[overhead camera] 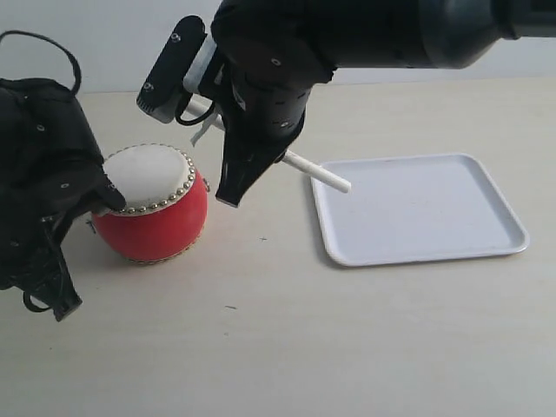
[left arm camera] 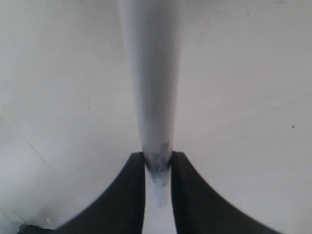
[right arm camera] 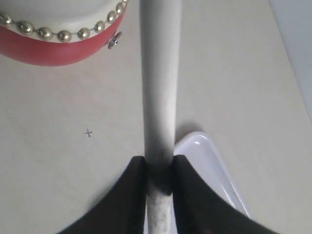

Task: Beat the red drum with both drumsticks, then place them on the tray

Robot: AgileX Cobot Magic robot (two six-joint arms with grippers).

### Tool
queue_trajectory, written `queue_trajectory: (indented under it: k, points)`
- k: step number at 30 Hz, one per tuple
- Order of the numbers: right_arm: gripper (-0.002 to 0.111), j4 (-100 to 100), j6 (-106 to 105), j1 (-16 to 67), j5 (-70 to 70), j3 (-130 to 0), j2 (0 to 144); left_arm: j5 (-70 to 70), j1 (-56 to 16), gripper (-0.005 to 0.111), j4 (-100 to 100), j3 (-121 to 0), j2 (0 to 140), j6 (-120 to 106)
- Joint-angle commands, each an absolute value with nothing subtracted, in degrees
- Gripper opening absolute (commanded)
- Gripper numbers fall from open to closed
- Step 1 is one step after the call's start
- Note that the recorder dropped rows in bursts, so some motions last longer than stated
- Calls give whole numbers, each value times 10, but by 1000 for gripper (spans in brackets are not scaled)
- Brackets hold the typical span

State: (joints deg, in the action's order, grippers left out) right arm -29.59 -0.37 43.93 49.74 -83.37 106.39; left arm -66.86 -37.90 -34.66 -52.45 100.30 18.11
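The red drum [overhead camera: 152,208] stands at the left of the table, its off-white skin ringed by gold studs. My right gripper [overhead camera: 258,165] hangs just right of the drum, shut on a pale drumstick [overhead camera: 326,176] whose end pokes out toward the white tray [overhead camera: 421,208]. In the right wrist view the gripper [right arm camera: 159,168] clamps that drumstick [right arm camera: 160,73], which runs past the drum [right arm camera: 58,44]; a corner of the tray [right arm camera: 207,156] shows beside it. My left gripper [left arm camera: 158,165] is shut on the other drumstick [left arm camera: 153,73]. The left arm [overhead camera: 43,191] overlaps the drum's left rim and hides this stick.
The tray holds nothing and lies right of the drum. A small pen cross [right arm camera: 88,132] marks the pale tabletop [overhead camera: 278,347] in front of the drum. The bulky right arm [overhead camera: 365,35] spans the back of the scene.
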Motion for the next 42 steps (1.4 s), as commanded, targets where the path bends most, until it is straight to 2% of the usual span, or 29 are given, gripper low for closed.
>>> queue_trajectory:
  k: [1, 9, 21, 30, 36, 42]
  points:
    - [0, -300, 0, 440, 496, -839, 1059, -675, -377, 0, -367, -526, 1017, 199]
    - [0, -266, 0, 440, 486, -839, 1073, -686, -377, 0, -397, -526, 975, 216]
    - [0, -242, -30, 440, 495, -839, 1180, -693, -377, 0, -398, -526, 864, 218]
    - [0, -245, -30, 440, 492, -839, 1167, -668, -377, 0, -398, -526, 837, 223]
    - [0, -298, -8, 440, 523, -839, 1109, -544, -379, 0, -398, -526, 805, 235]
    - [0, -370, 30, 440, 554, -839, 1003, -310, -379, 0, -360, -526, 742, 275]
